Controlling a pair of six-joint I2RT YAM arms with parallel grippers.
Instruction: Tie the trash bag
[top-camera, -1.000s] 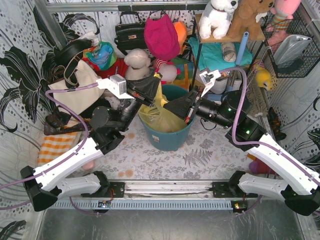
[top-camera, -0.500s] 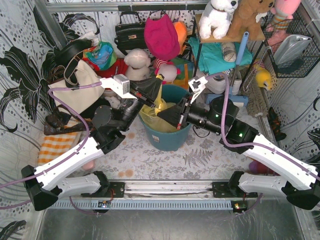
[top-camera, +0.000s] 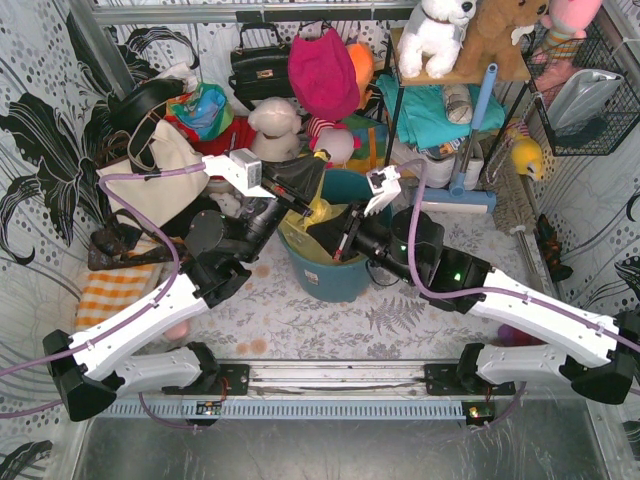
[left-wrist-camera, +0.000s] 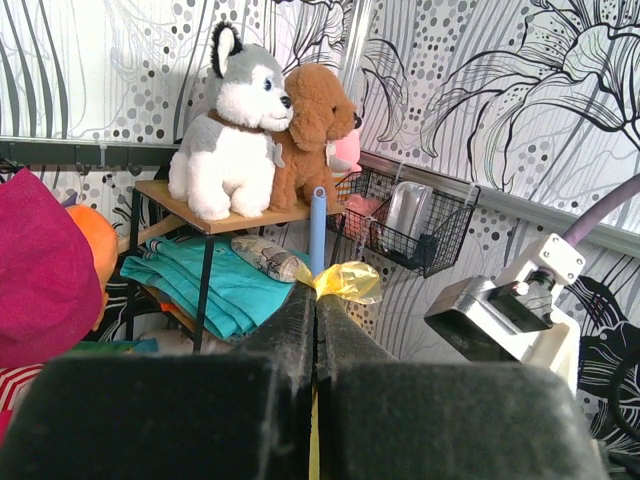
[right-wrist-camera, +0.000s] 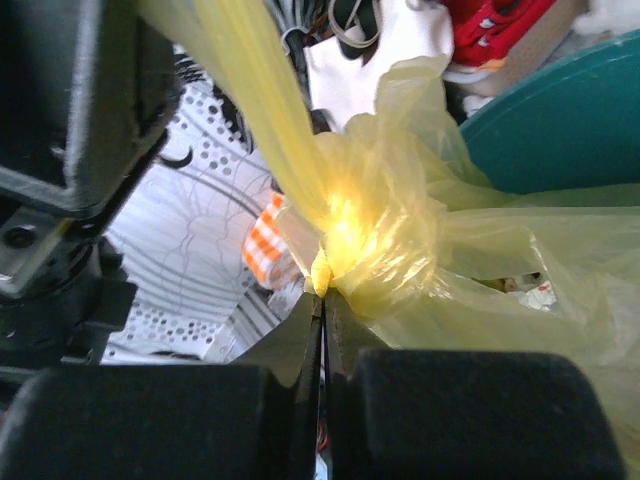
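The yellow-green trash bag (top-camera: 312, 238) sits in the teal round bin (top-camera: 345, 275) at the table's middle. My left gripper (top-camera: 318, 163) is shut on a twisted strip of the bag's rim and holds it up above the bin; a yellow tuft (left-wrist-camera: 350, 281) sticks out past its fingertips in the left wrist view. My right gripper (top-camera: 322, 228) is shut on another part of the bag, right at a bunched knot (right-wrist-camera: 385, 235) where the taut strip (right-wrist-camera: 240, 90) meets the bag's body. The two grippers are close together over the bin.
A cream canvas tote (top-camera: 165, 180) lies at the left. Bags, a pink hat (top-camera: 322, 75) and plush toys crowd the back. A shelf (top-camera: 455, 75) with toys and teal cloth stands at the back right, and a wire basket (top-camera: 590, 95) hangs at the far right.
My right gripper has moved slightly left over the bin's middle. The left gripper has shifted slightly right, still holding the strip.
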